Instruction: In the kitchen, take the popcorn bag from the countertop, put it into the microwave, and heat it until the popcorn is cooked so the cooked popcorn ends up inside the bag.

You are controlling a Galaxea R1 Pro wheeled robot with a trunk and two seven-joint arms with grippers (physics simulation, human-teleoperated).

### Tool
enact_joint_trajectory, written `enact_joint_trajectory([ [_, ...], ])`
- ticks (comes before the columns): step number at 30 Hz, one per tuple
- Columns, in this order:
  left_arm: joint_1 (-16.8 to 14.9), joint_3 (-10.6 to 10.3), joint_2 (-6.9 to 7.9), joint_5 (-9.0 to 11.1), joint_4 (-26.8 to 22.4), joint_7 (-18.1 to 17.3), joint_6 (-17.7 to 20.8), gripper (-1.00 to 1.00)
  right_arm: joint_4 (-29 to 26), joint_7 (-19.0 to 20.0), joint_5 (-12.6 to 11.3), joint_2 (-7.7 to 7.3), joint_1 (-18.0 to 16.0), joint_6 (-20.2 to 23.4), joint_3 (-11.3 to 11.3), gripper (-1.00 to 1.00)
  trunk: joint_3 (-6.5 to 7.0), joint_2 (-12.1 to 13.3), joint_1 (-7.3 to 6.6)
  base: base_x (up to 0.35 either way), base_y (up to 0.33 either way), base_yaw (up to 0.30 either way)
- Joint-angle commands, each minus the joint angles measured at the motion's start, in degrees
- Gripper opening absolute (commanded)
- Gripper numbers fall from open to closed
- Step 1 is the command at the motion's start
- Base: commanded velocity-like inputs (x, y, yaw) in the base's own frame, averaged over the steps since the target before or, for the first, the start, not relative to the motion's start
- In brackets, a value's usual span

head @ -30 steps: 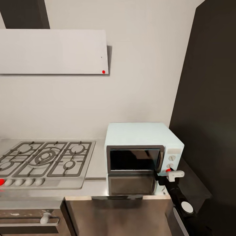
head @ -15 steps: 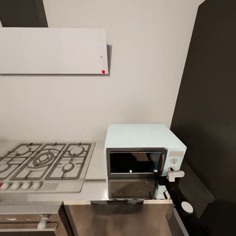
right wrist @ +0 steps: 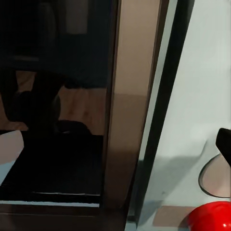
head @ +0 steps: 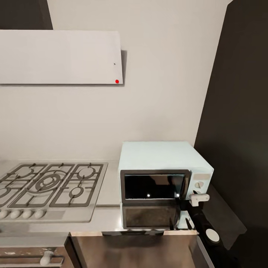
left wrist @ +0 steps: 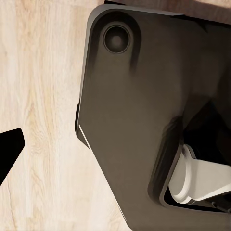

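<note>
The microwave (head: 163,182), a pale blue box with a dark glass door, was seen in the head view standing on the grey countertop (head: 108,217), against the wall and beside a tall dark cabinet (head: 238,111). Its door was shown shut, with two small bright glints on the glass. A gas hob (head: 48,186) with a row of knobs was set into the countertop to the left of the microwave, and a white hood (head: 59,57) with a red dot was mounted on the wall above it. The right gripper (head: 186,203) was held at the lower right corner of the microwave's door, next to the control panel; whether its jaws were open or closed could not be told. In the right wrist view, the door frame (right wrist: 125,110), the pale blue panel and a red indicator light (right wrist: 211,219) were seen at close range. In the left wrist view, a wooden floor (left wrist: 43,96) and a dark part of the robot's base (left wrist: 144,110) were shown.
</note>
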Motion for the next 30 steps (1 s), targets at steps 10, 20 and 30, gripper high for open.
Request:
enact_joint_trajectory([
  [10,-0.04,0.27,0.00,0.01,0.03,-0.02,-0.08,1.00,0.02,-0.03,-0.05,-0.04,-0.04,-0.18,0.09,-1.00,-0.10,-0.09,0.02,0.000,0.000,0.000],
  [20,-0.04,0.27,-0.02,0.01,0.03,-0.02,-0.10,1.00,0.02,-0.03,-0.05,-0.04,-0.04,-0.16,0.09,-1.00,-0.10,-0.09,0.02,-0.006,0.000,0.000],
  [30,-0.04,0.27,-0.42,0.01,0.03,-0.02,-0.08,1.00,0.02,-0.02,-0.05,-0.04,-0.04,-0.19,0.09,-1.00,-0.10,-0.09,0.02,-0.142,0.000,0.000],
])
